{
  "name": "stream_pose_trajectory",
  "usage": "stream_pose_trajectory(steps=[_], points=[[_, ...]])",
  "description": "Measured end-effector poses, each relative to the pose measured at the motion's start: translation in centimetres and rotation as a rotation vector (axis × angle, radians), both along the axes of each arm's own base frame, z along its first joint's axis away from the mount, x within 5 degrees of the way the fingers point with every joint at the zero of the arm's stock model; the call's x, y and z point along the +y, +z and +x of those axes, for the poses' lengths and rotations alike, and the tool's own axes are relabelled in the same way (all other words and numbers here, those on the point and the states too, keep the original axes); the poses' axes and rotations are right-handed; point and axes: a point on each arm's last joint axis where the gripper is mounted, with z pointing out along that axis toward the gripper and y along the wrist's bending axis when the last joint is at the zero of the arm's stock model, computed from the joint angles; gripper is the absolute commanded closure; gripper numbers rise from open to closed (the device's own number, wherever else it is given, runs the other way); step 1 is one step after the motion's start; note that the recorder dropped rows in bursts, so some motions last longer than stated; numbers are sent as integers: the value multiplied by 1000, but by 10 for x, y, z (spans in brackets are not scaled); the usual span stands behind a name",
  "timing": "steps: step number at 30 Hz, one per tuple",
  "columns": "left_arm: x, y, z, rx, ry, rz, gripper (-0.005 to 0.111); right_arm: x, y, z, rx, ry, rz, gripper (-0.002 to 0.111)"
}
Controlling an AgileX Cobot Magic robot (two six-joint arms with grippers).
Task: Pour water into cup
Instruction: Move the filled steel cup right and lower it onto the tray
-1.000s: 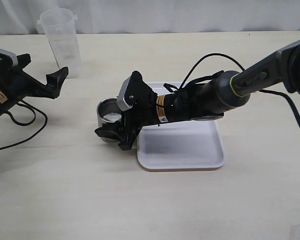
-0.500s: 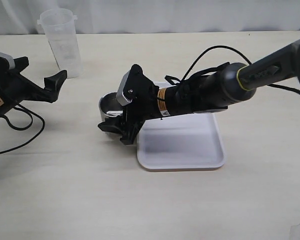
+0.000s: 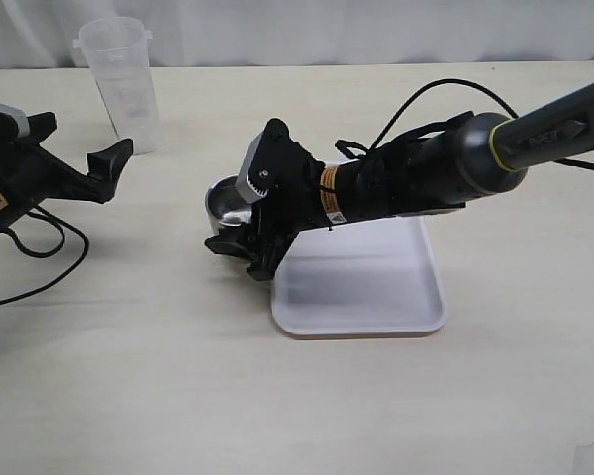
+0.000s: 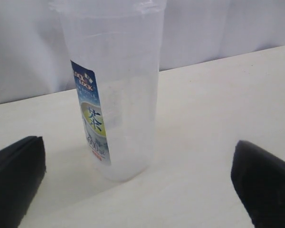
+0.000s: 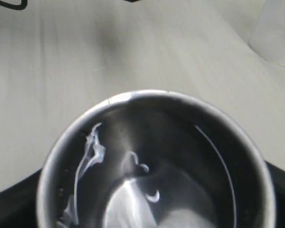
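- the right gripper [image 3: 233, 230] is closed about the steel cup [image 3: 223, 198], one jaw at each side of it; the cup is held at the left edge of the white tray [image 3: 376, 297], near the middle of the table [image 3: 277, 416].
- the left gripper [image 3: 82, 143] is spread wide and holds nothing; the plastic beaker [image 4: 118, 90] is framed between its jaws but not touched.
- the step in hand is judged to be the carrying of the cup to the white tray, with the beaker not grasped.
- next, the right gripper would have to set the cup down on the white tray and open.
- the cup is short, cylindrical and mirror-bright inside; the beaker is tall, translucent and labelled.
- water cannot be made out in the beaker.
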Motion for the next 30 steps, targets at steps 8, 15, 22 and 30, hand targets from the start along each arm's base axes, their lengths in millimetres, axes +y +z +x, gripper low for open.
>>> stream_pose_trajectory(steps=[8,15,22,30], points=[[0,0,0,0,2,0,3,-46,-5,21,49,-131,-5,104],[2,0,1,0,24,-4,3,-83,-5,35,60,-212,28,104],[2,0,1,0,26,-5,3,-106,-12,35,69,-250,22,104],[2,0,1,0,26,-5,3,-106,-28,26,71,-248,63,104]])
